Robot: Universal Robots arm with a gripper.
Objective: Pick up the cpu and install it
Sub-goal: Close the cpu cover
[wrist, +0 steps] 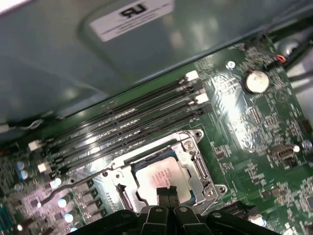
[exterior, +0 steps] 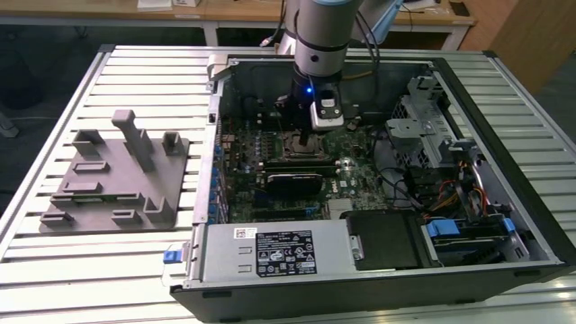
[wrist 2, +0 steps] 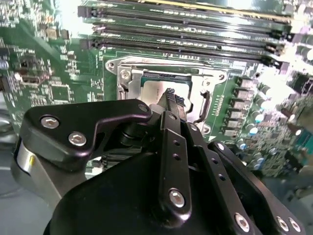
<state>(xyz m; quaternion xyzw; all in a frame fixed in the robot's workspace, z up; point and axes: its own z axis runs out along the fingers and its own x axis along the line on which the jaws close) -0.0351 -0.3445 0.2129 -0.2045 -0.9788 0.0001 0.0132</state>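
- Wooden desks [exterior: 225, 13] line the back of the room; in front of them a slatted metal table [exterior: 108, 270] carries an open computer case [exterior: 378, 297] lying on its side.
- On the exterior view's left, apart from the case, a grey plastic fixture [exterior: 117, 175] with upright posts rests on the slats.
- Inside the case the green motherboard [exterior: 360, 175] faces up, and the arm reaches straight down onto it.
- The cpu [wrist: 159, 174] lies flat in its socket [wrist: 193, 169] — pale metal top up, the socket's metal frame around it on every side. The second wrist view gives the same: cpu [wrist 2: 154, 90] seated inside the frame.
- The gripper [wrist: 167, 190] has its two black fingertips pressed together with no gap, holding nothing. They sit over the top face of the chip — whether they touch it I cannot tell.
- Long black memory slots [wrist: 132, 122] run just beside the socket, and a round coin battery [wrist: 256, 81] sits further off.
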